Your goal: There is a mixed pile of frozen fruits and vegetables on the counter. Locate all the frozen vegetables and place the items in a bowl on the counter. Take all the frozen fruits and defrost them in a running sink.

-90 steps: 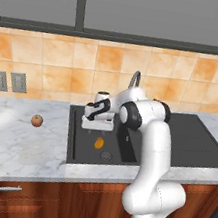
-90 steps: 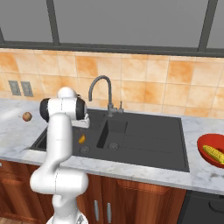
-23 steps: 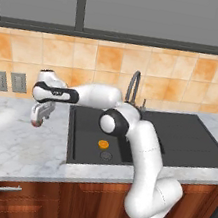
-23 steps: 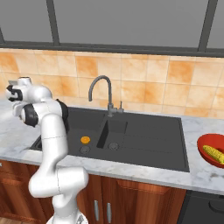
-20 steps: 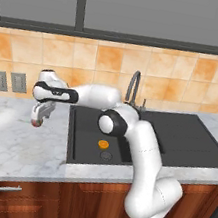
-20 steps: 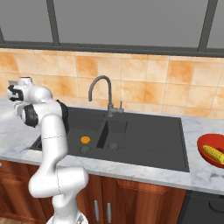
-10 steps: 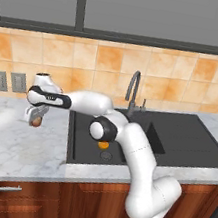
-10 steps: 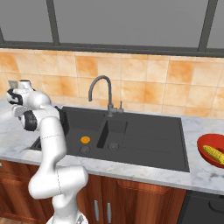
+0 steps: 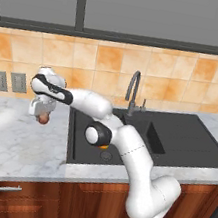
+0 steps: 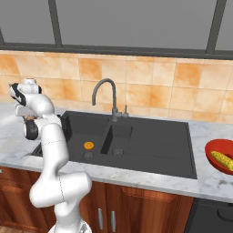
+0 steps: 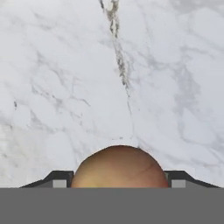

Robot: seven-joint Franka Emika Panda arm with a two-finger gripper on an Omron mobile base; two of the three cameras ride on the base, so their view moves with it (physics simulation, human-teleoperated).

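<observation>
Looking down the hand camera, one reddish-tan apple-like ball (image 11: 120, 167) sits between two dark fingertips (image 11: 59, 178), its lower half cut off; the fingers touch both its sides, so the gripper (image 9: 42, 115) is closed around it, just above the marble counter (image 9: 9, 139), left of the sink (image 10: 145, 141). One orange citrus half (image 10: 88, 145) lies in the larger basin. Farther right, one corn cob (image 10: 223, 159) rests in a red bowl (image 10: 214, 162), partly cut off. One faucet (image 10: 105, 98) stands behind.
</observation>
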